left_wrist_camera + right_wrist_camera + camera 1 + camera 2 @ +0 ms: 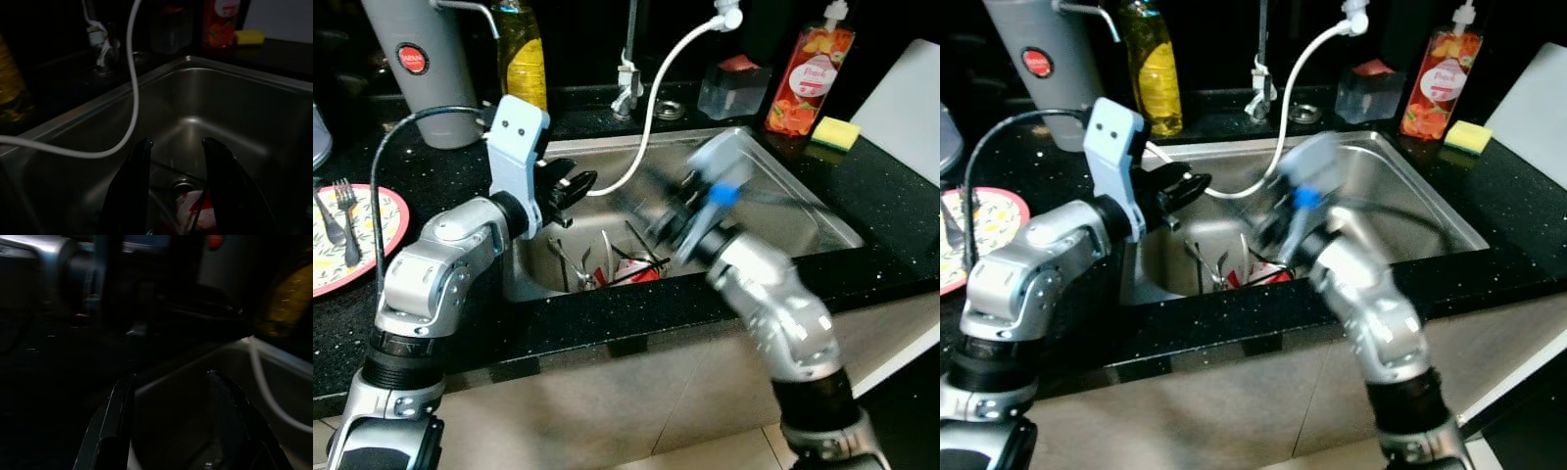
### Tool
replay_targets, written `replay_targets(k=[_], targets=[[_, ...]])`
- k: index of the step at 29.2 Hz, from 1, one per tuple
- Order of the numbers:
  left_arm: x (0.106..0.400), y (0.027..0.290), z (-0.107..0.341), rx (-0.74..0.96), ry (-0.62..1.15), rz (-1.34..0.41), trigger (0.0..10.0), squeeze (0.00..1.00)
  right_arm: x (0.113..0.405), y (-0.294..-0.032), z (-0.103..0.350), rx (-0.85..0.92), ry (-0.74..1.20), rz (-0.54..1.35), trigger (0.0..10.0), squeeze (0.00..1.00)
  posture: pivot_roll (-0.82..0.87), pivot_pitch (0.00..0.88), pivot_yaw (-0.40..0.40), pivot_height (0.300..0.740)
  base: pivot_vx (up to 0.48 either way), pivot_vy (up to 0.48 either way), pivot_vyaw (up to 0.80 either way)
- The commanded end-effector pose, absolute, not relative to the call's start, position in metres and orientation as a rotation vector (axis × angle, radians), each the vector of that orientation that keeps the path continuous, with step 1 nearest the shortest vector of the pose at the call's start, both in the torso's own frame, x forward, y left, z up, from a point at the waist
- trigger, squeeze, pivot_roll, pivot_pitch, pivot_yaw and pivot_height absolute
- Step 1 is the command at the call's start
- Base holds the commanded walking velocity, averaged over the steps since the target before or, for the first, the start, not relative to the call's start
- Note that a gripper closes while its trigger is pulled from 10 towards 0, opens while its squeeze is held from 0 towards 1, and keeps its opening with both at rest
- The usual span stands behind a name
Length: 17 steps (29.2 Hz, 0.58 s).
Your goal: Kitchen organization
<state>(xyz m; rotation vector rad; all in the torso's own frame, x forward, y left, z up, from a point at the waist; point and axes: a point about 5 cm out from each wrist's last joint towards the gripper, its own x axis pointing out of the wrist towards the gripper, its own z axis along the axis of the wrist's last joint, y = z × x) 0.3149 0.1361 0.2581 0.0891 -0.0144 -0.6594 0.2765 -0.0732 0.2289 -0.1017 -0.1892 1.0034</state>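
The utensils (607, 266) are heaped at the near left of the sink (822, 220) floor, handles tilted up. The left gripper (570, 186), fingers parted and empty, is held just above and left of them; the right gripper (171, 431), blurred, also parted and empty, sits right of them, about as near

Your right end effector (671, 220) is smeared by motion blur over the sink (822, 220), so its outline is lost. The patterned plate (372, 257) on the left of the desk is cut by the picture's edge. The utensils (578, 266) in the sink's near corner are too tangled to tell apart.
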Motion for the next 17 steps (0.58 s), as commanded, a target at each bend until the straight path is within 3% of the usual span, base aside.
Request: replay_targets(k=[1, 8, 9, 10, 11, 13, 16, 17], targets=[[0.316, 0.147, 0.254, 0.105, 0.016, -0.613, 10.0, 0.00, 0.275, -0.076, 0.239, -0.050, -0.226, 1.008, 10.0, 0.00, 0.04, 0.000, -0.010, 0.740, 0.000, 0.000, 0.00], [0.322, 0.156, 0.257, 0.110, 0.008, -0.548, 10.0, 0.00, 0.276, -0.077, 0.243, -0.052, -0.235, 1.004, 10.0, 0.00, 0.05, 0.000, -0.022, 0.740, 0.000, 0.000, 0.00], [0.331, 0.171, 0.259, 0.088, 0.010, -0.396, 10.0, 0.00, 0.274, -0.077, 0.243, -0.063, -0.229, 1.030, 10.0, 0.00, 0.06, 0.000, -0.023, 0.740, 0.000, 0.000, 0.00], [0.331, 0.171, 0.259, 0.088, 0.010, -0.396, 10.0, 0.00, 0.274, -0.077, 0.243, -0.063, -0.229, 1.030, 10.0, 0.00, 0.06, 0.000, -0.023, 0.740, 0.000, 0.000, 0.00], [0.340, 0.196, 0.261, 0.052, 0.022, -0.178, 10.0, 0.00, 0.273, -0.075, 0.243, -0.057, -0.233, 1.043, 10.0, 0.00, 0.06, 0.000, -0.019, 0.740, 0.000, 0.000, 0.00], [0.345, 0.224, 0.262, 0.054, 0.038, 0.026, 10.0, 0.00, 0.271, -0.074, 0.244, -0.046, -0.240, 1.054, 10.0, 0.00, 0.06, 0.000, -0.019, 0.740, 0.000, 0.000, 0.00], [0.347, 0.244, 0.263, 0.076, 0.048, 0.158, 10.0, 0.00, 0.271, -0.073, 0.246, -0.036, -0.246, 1.060, 10.0, 0.00, 0.06, 0.000, -0.019, 0.740, 0.000, 0.000, 0.00], [0.344, 0.274, 0.261, 0.063, 0.076, 0.349, 10.0, 0.00, 0.271, -0.071, 0.247, -0.023, -0.252, 1.064, 10.0, 0.00, 0.07, 0.000, -0.024, 0.740, 0.000, 0.000, 0.00]])
